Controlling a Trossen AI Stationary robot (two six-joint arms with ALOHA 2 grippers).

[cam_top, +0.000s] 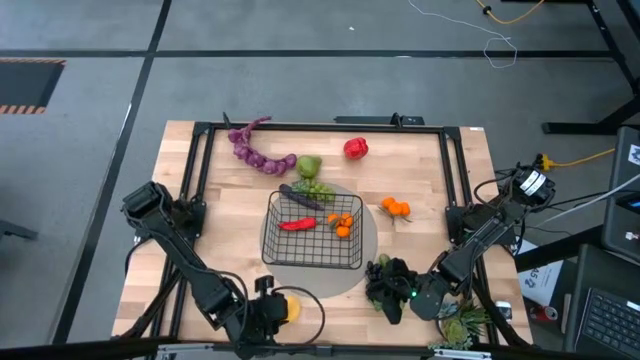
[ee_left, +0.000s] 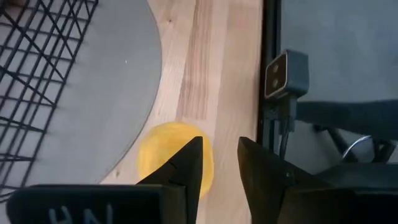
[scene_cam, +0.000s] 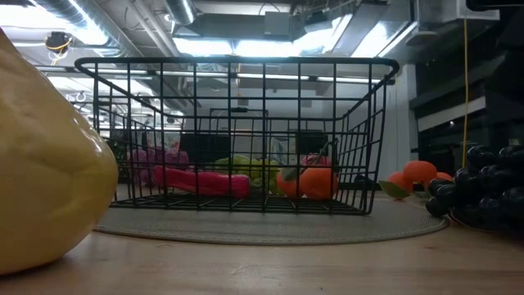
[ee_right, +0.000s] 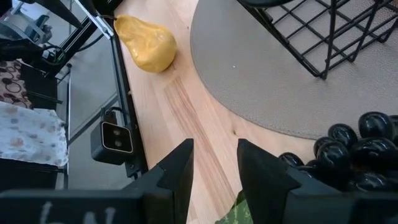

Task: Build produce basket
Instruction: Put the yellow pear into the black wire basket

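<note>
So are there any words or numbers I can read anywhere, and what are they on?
Pale letters run along the bar at the base of the left gripper in the left wrist view, but they are cut off and cannot be read.
A similar pale mark sits at the base of the right gripper; it is unreadable too.
The basket, the yellow fruit and the table show no writing.

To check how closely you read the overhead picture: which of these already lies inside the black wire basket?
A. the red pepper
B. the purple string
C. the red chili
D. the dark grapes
C: in the high view the red chili lies on the floor of the basket, next to a small orange; the other three are outside it.
</note>
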